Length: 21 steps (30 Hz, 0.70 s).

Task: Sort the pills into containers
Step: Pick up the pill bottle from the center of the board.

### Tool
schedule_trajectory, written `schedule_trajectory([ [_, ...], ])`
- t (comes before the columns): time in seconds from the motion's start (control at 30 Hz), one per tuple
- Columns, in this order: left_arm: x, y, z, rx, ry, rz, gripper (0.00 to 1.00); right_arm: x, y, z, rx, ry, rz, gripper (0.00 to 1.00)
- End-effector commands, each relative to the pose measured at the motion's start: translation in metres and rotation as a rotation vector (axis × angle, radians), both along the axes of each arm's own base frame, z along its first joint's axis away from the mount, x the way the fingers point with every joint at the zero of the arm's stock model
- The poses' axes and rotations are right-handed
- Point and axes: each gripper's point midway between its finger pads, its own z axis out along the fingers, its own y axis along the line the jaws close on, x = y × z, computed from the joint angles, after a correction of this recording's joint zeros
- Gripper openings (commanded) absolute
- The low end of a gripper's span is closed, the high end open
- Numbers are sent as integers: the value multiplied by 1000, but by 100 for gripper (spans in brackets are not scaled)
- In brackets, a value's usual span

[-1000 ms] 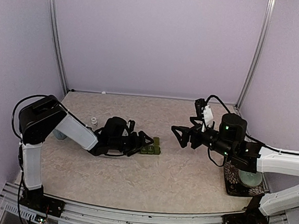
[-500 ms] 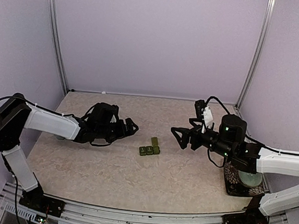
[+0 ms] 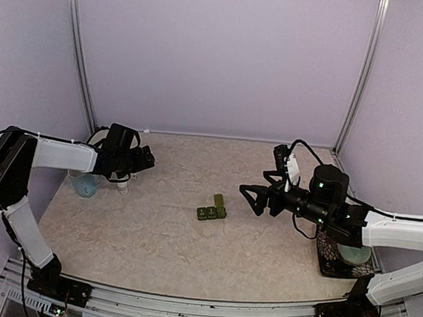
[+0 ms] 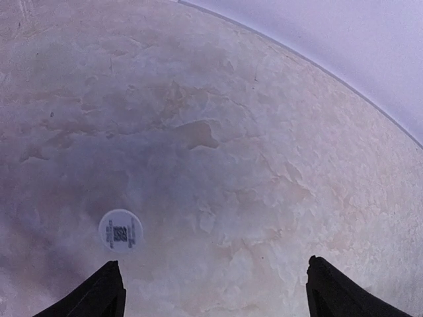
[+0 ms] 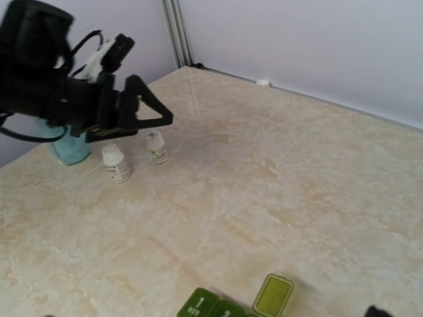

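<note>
Centre of table: containers, a dark green three-cell strip, one lid flipped open. Probably light, rigid, slippery plastic; best pinched across the narrow sides, clear of the lids. Left gripper spread wide, empty, above small white bottles; right gripper likewise, near the strip.

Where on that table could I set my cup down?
The wide near strip of table, between the green pill-box and the front rail, is bare, as is the back middle toward the wall. Crowded: the far left by the blue mug and white bottles; the right edge by the bowl.
</note>
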Motion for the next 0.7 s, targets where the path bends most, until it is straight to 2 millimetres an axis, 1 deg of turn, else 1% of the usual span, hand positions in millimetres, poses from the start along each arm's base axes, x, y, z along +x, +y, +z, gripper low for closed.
schedule_trajectory([
  [0.0, 21, 14, -7, 98, 14, 6, 92, 2, -1, -3, 11, 8, 3, 100],
  [0.13, 33, 20, -14, 168, 39, 26, 85, 2, -1, -4, 8, 10, 1, 100],
  [0.2, 35, 22, -18, 191, 49, 32, 84, 2, 0, -5, 6, 13, 2, 100],
  [0.3, 35, 29, -22, 225, 47, 51, 81, 3, 0, -6, 1, 12, 2, 100],
  [0.47, 33, 41, -26, 297, 58, 87, 79, 4, 4, -9, -9, 19, 11, 100],
  [0.57, 32, 43, -27, 305, 57, 90, 77, 5, 7, -10, -12, 25, 19, 100],
  [0.67, 31, 45, -36, 317, 82, 89, 75, 6, 10, -10, -10, 30, 27, 100],
])
